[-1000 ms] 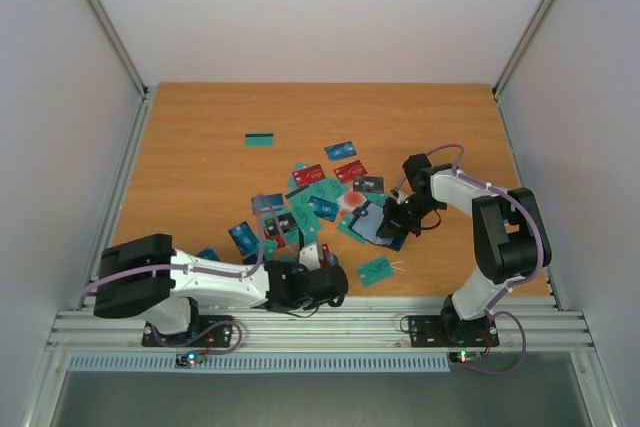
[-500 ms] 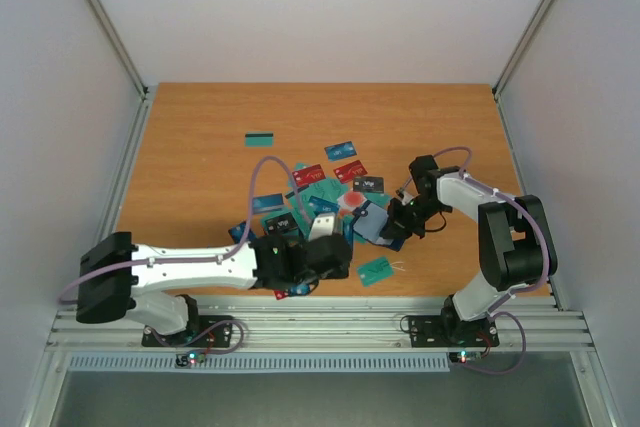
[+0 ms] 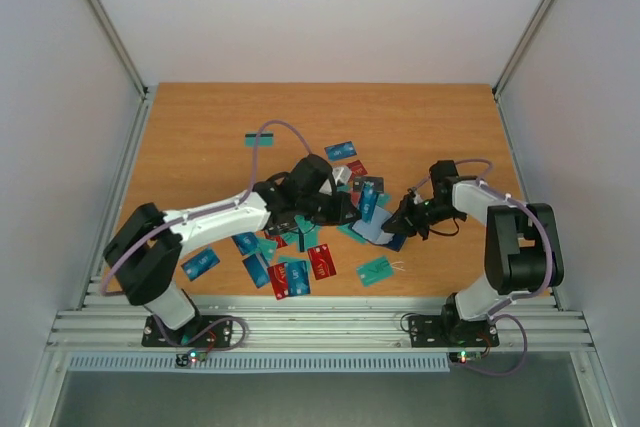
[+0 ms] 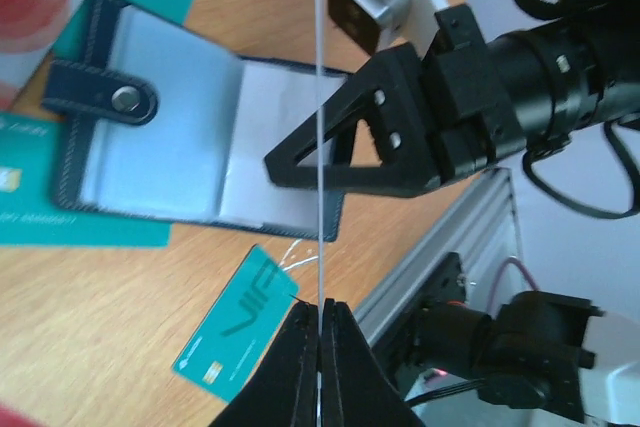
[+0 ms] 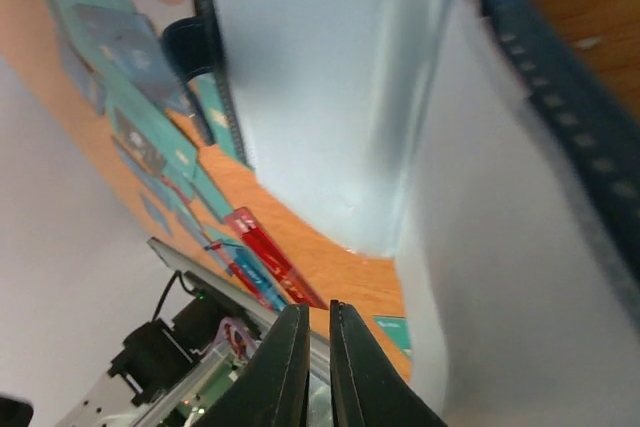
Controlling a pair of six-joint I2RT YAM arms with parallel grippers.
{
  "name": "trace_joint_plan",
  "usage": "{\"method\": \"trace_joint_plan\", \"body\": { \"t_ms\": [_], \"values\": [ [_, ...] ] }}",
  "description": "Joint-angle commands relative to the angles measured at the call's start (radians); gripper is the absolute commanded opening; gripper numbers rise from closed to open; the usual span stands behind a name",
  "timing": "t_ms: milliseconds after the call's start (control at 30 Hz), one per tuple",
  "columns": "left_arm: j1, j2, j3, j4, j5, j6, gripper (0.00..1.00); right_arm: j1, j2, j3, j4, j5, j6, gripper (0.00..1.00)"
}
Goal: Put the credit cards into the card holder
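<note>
Brown wood makes up the bench (image 3: 200, 127), with white walls (image 3: 300, 7) on three sides. Many loose cards (image 3: 290, 272) lie on it, behind the left pincer (image 4: 320, 305) and towards the arm bases. That pincer is clenched on one card (image 4: 318, 97). Its own camera sees the card edge-on, as a thin pale line going straight out from the fingertips.

Just past that pincer, a bit to its left, lies the holder (image 4: 170, 137). It is open flat on the bench, pale blue side up, with its strap (image 4: 105, 97) across the left half. The right pincer (image 5: 318, 309) comes in from the other side. It looks clenched on the right flap of the holder, with one black finger on top of the pale page.

I think the step now is to hand the card over to the right pincer. To do it well, the left pincer should line the card's front edge up with the right pincer. It should move slowly and straight. The right pincer should grip the flap hard so the holder does not slip. Its finger lies right in front of the card, so the two could bump. The left pincer should let go only when the right one has gripped the card.
</note>
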Motion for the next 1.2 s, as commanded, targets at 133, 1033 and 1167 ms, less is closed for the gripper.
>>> {"method": "trace_joint_plan", "body": {
  "t_ms": [133,1033,1167],
  "values": [
    [0.118,0.168,0.04,0.352,0.381,-0.056,0.0,-0.045,-0.102,-0.039,0.117,-0.144,0.067,0.2],
    [0.221,0.262,-0.077,0.834,0.582,-0.4,0.0,-0.125,-0.295,-0.131,0.484,-0.328,0.291,0.26],
    [0.222,0.257,-0.068,0.855,0.618,-0.412,0.0,-0.125,-0.283,-0.116,0.534,-0.348,0.324,0.33]
  ]
}}
